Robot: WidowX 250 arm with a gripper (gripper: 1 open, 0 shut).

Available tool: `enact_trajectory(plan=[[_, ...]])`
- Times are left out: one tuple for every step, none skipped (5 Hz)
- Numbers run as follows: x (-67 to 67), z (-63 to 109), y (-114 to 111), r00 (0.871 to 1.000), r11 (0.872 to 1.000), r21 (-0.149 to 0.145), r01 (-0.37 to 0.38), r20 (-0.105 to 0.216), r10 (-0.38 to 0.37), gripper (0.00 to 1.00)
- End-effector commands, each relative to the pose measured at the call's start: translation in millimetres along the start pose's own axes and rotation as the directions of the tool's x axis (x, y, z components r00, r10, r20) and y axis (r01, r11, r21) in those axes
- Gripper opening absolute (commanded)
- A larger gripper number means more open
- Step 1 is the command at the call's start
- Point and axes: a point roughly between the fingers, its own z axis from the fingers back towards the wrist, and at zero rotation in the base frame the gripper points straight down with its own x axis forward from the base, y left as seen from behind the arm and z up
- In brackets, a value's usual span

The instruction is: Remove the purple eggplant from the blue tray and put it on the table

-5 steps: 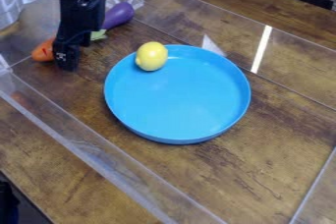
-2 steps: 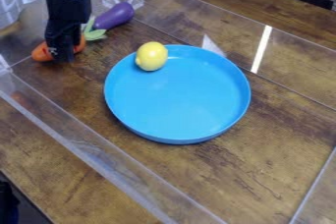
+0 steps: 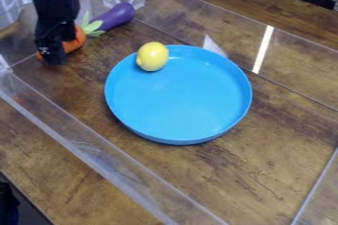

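Since the earlier frame, your gripper has shifted left over the orange carrot. Whether its jaws are open you cannot tell. Purple eggplant lies on the table, outside the blue tray.

Yellow lemon-like ball sits inside round blue dish, against its upper-left rim. Orange carrot with green leaves lies at far left of scene, partly hidden behind dark machinery. Clear glossy sheet covers wood planks, edges visible, bright window glare streak at upper right.
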Motion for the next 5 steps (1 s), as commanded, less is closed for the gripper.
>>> enact_trajectory(plan=[[-14.4, 15.6, 11.5, 0.999, 0.997, 0.069, 0.043, 0.028, -0.045, 1.00], [-15.2, 5.9, 12.0, 1.000, 0.998, 0.069, -0.004, 0.027, 0.003, 1.00], [-13.1, -2.3, 10.1, 0.998, 0.996, 0.067, -0.054, 0.021, 0.053, 1.00], [-10.5, -12.1, 7.2, 0.994, 0.992, 0.068, -0.106, 0.015, 0.105, 1.00], [-12.1, -19.8, 4.8, 0.997, 0.995, 0.068, -0.069, 0.024, 0.068, 1.00]])
